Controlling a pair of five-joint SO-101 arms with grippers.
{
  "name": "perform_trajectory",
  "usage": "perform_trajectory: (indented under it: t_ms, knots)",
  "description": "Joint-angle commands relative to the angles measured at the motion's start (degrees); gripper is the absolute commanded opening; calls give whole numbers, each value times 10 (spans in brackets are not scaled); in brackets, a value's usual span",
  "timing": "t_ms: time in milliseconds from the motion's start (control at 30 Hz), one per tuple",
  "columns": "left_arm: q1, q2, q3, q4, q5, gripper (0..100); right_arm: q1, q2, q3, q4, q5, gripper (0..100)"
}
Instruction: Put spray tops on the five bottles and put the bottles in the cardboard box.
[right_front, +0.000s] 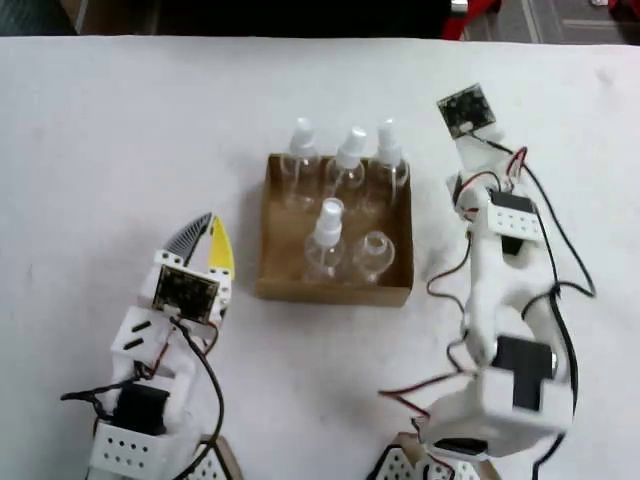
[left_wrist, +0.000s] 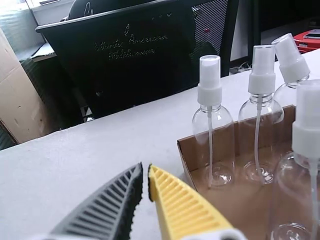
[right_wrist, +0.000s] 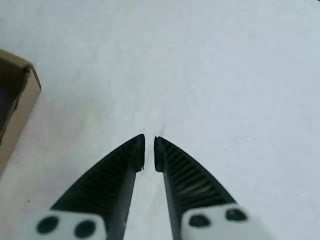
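White arms (right_front: 488, 290) carry black servos (right_front: 522, 362), red-black wires (right_front: 208, 370), ribbed jaws, one yellow.

On my screen the plain white table top (right_front: 110, 140) carries a tan-brown cardboard box (right_front: 335, 293). The clear plastic bottles (right_front: 300, 178) in it are colourless, and their spray tops (right_front: 302, 135) are white, with thin white tubes inside. My left gripper (right_front: 212, 218) has one dark grey finger (left_wrist: 107, 205) and one bright yellow finger (left_wrist: 185, 210), both ridged. My right gripper (right_wrist: 149, 145) has two black ridged fingers on white mounts. The arm bodies (right_front: 488, 290) are white, with black motor blocks (right_front: 522, 368) and red and black wires (right_front: 432, 284).
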Motion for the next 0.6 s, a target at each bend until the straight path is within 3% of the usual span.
perform_trajectory:
  t_ms: [0, 233, 567]
  knots:
    - [4, -10, -2, 2, -5, 24, 22, 65, -63, -13, -8, 16]
    - [5, -10, -2, 2, -5, 24, 73, 145, -120, 26, 3, 16]
    - [3, -10, -2, 2, -5, 24, 125, 150, -127, 127, 204, 16]
